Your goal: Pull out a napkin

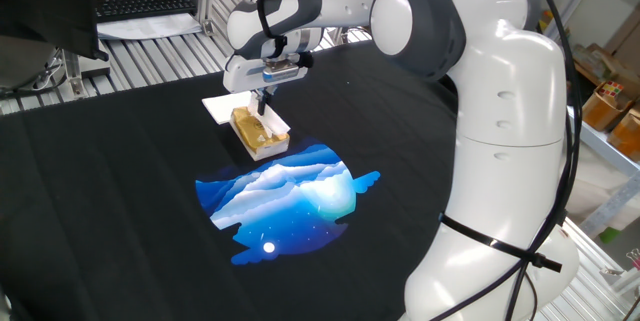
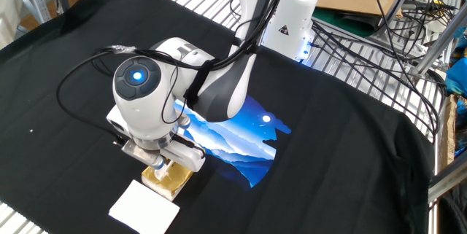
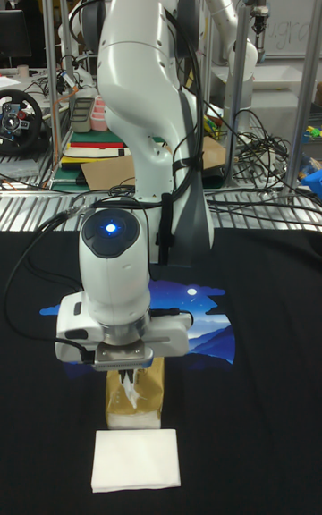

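A small golden-brown pack (image 1: 262, 136) lies on the black cloth, beside a squarer white sheet (image 1: 218, 107). My gripper (image 1: 263, 106) points straight down onto the pack's top. In the tall fixed view, the gripper (image 3: 131, 379) has its fingers drawn close together over a white tuft of the napkin (image 3: 132, 393) that pokes out of the pack (image 3: 152, 397). The rest of the napkin is hidden inside. In the other fixed view, the wrist covers part of the pack (image 2: 172, 181), and the gripper (image 2: 162, 168) sits on it.
The white sheet (image 3: 135, 460) lies flat in front of the pack, also visible as the sheet (image 2: 144, 205) near the table's edge. A blue mountain print (image 1: 285, 199) marks the cloth's middle. A keyboard (image 1: 145, 3) sits beyond the cloth. The arm's base (image 2: 292, 15) stands at the far side.
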### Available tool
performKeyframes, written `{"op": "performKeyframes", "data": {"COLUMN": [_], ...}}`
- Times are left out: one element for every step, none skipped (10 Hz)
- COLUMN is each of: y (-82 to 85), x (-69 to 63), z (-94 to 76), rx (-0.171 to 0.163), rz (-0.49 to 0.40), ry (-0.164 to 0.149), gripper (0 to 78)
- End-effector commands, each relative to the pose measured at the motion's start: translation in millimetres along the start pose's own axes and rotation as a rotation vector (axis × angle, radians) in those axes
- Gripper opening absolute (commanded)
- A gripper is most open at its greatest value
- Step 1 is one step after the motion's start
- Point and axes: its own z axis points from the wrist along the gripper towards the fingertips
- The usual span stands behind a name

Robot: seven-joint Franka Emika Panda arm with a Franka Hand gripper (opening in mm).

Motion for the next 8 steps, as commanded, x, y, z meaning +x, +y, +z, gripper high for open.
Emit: {"op": "performKeyframes", "data": {"y": [-0.4,-0.6,-0.8,-1.1,-2.1,-2.8,-3.2,-3.2], "x": [-0.8,-0.9,-1.4,-1.9,-4.0,-5.1,-5.7,-5.8], "z": [-1.7,-1.7,-2.0,-2.4,-3.7,-4.9,-5.7,-5.8], "rx": [0.0,0.003,0.004,0.006,0.009,0.012,0.012,0.011], "rz": [0.0,-0.001,-0.001,-0.002,-0.005,-0.006,-0.005,-0.006], "ry": [-0.003,-0.008,-0.007,-0.005,0.003,0.007,0.009,0.01], "gripper": [1.1,1.1,1.1,1.1,1.1,1.1,1.1,1.1]}}
